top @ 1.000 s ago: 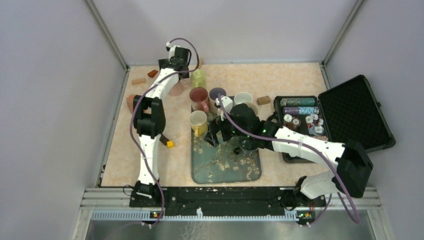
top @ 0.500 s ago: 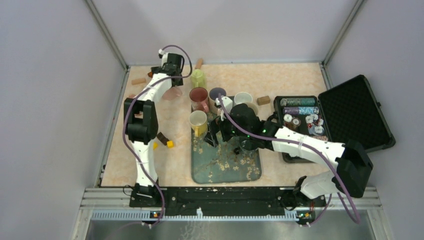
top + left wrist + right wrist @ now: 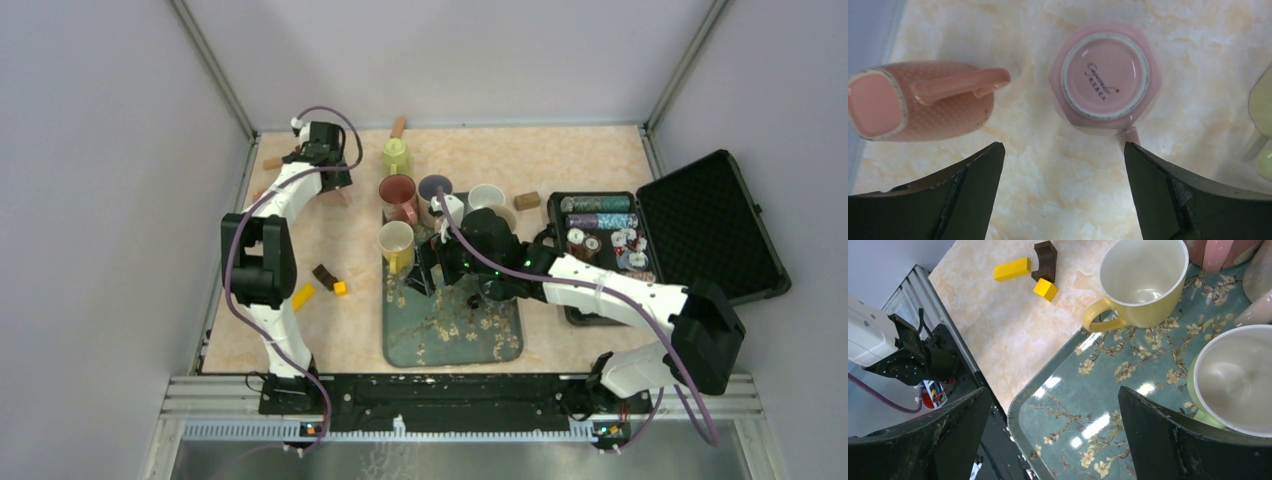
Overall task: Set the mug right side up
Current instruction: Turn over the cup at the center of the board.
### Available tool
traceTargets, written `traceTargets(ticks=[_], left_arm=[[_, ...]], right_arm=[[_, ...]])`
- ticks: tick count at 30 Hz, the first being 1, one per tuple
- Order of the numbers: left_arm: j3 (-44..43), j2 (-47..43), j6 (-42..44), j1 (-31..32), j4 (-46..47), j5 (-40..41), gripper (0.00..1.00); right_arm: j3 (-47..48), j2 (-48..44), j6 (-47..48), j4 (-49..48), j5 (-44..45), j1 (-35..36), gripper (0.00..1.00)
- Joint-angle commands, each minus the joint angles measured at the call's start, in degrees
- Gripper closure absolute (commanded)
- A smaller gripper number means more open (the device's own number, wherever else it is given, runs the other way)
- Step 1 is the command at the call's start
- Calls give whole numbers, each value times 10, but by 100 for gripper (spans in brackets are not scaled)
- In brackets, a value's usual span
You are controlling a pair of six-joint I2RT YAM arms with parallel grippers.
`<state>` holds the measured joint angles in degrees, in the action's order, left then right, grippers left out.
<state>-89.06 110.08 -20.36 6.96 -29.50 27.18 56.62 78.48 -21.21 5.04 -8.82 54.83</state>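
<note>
Pink mug (image 3: 1104, 70) stands upside down, base up, far left on bench (image 3: 1058, 210); handle seemingly toward one finger. Left fingers (image 3: 973, 190) spread wide above it, empty. Right fingers (image 3: 1168, 440) wide, empty, over tray (image 3: 1073, 405).

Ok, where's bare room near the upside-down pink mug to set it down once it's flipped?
Bare tabletop lies between the upside-down pink mug and the tipped pink mug, and on its near side. The near half of the tray is also bare. Crowded: its far end with upright mugs, and the yellow-green mug just right of the pink one.
</note>
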Motion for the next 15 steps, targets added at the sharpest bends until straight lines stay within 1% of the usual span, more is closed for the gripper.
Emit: traceTargets(ticks=[1, 4, 9, 11, 15], left_arm=[[23, -37, -49, -3, 21, -86, 5], [27, -32, -80, 0, 22, -116, 10], [21, -8, -127, 2, 37, -109, 16], [17, 3, -152, 2, 40, -99, 21], [4, 28, -171, 2, 50, -94, 29]], right_arm=[[1, 1, -5, -29, -9, -5, 1], [3, 1, -4, -28, -10, -6, 1], [2, 0, -2, -24, -8, -5, 1], [2, 0, -2, -21, -6, -6, 1], [-2, -8, -1, -16, 0, -6, 1]])
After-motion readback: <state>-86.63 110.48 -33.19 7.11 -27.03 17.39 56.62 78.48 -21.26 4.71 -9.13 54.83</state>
